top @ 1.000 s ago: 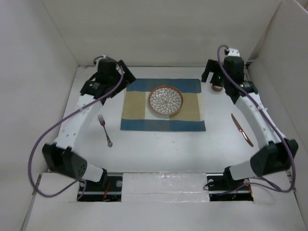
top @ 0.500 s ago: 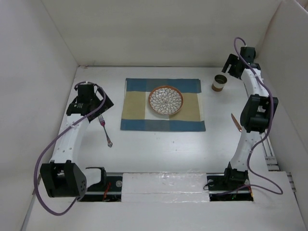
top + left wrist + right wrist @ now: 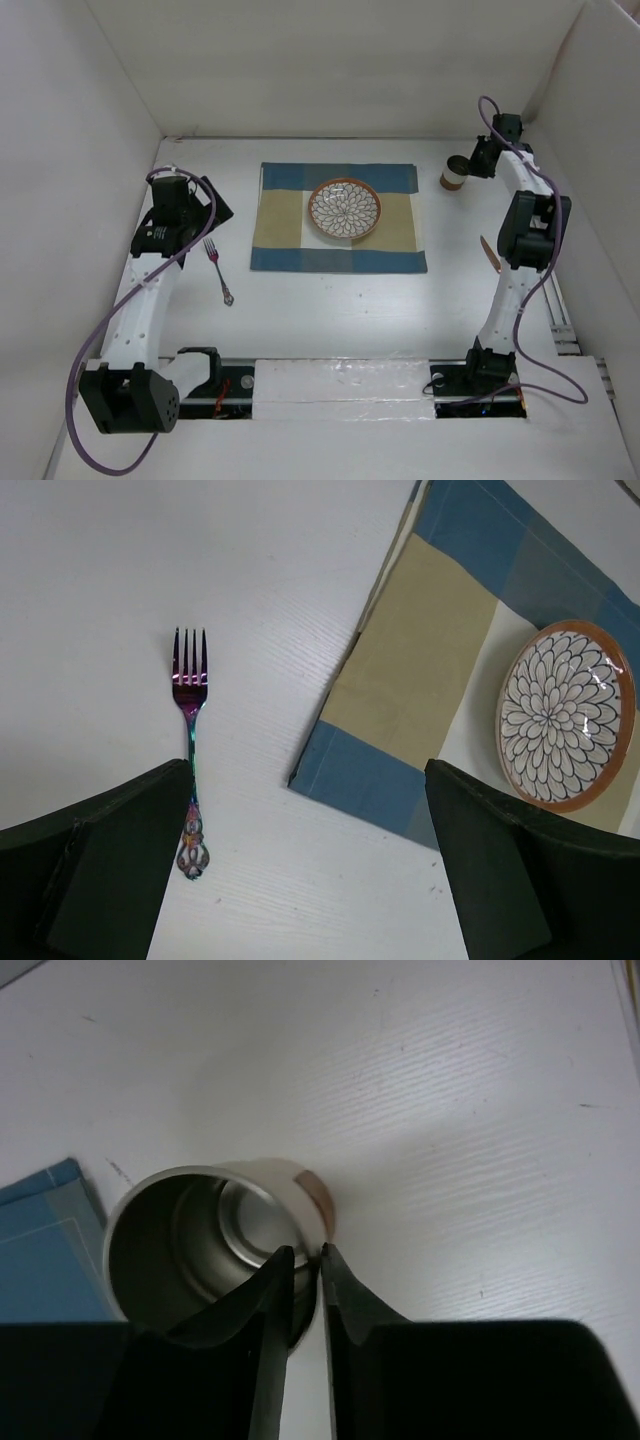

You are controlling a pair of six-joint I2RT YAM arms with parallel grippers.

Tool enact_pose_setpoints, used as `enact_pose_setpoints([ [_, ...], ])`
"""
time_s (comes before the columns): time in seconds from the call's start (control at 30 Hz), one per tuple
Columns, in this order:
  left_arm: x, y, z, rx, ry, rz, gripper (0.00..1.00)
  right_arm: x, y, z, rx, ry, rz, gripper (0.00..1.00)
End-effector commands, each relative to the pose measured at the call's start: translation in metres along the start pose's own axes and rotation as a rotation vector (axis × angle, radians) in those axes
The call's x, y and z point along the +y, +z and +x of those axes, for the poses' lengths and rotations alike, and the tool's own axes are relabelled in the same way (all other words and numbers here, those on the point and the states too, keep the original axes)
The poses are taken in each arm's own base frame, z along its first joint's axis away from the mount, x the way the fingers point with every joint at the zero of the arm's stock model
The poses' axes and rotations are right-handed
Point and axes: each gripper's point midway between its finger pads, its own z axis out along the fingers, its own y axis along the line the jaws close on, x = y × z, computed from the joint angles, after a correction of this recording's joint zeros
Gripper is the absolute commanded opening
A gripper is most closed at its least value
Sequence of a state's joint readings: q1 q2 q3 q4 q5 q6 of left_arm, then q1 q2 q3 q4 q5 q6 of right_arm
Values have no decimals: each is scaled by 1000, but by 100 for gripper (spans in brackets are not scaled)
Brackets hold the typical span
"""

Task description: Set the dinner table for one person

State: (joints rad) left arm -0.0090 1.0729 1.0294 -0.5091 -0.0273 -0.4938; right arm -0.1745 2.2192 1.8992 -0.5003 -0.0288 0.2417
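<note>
The white dinner table [image 3: 340,315] carries a blue-and-tan checked placemat [image 3: 280,218] [image 3: 420,670] with a patterned, orange-rimmed plate [image 3: 344,209] [image 3: 565,715] on it. A steel cup [image 3: 455,174] [image 3: 190,1230] with a white and brown outside stands off the mat's far right corner. My right gripper [image 3: 478,160] [image 3: 305,1252] is closing on the cup's wall, one finger inside and one outside. A fork [image 3: 218,270] [image 3: 189,730] lies left of the mat. My left gripper [image 3: 205,212] [image 3: 308,772] hangs open above the fork's tines, holding nothing.
A copper-coloured knife [image 3: 489,255] lies at the right side of the table, mostly hidden behind my right arm. White panels wall the table on the left, far and right sides. The arm bases stand at the near edge.
My right gripper left the cup, came back and is closing on its wall. My left arm swung from the mat's far left corner back over the fork, jaws still open.
</note>
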Motion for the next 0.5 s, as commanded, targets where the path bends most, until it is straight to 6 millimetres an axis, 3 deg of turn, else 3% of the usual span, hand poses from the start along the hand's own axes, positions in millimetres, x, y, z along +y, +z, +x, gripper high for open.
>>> enact_pose_setpoints([
  [0.0,-3,-2,-7,-25,13,16,100,5,4,-6,-30,-7,-22,21],
  [0.1,-3,-2,-7,-25,13,16,100,2,7,-5,-25,-7,-6,21],
  [0.17,-3,-2,-7,-25,22,16,100,0,9,3,9,-6,3,1],
  [0.2,-3,-2,-7,-25,22,16,100,5,7,1,6,-14,4,0],
  [0.3,-3,-2,-7,-25,22,16,100,24,-12,-12,-42,-30,5,0],
  [0.47,-3,-2,-7,-25,22,16,100,85,-43,-31,-105,-119,-13,0],
])
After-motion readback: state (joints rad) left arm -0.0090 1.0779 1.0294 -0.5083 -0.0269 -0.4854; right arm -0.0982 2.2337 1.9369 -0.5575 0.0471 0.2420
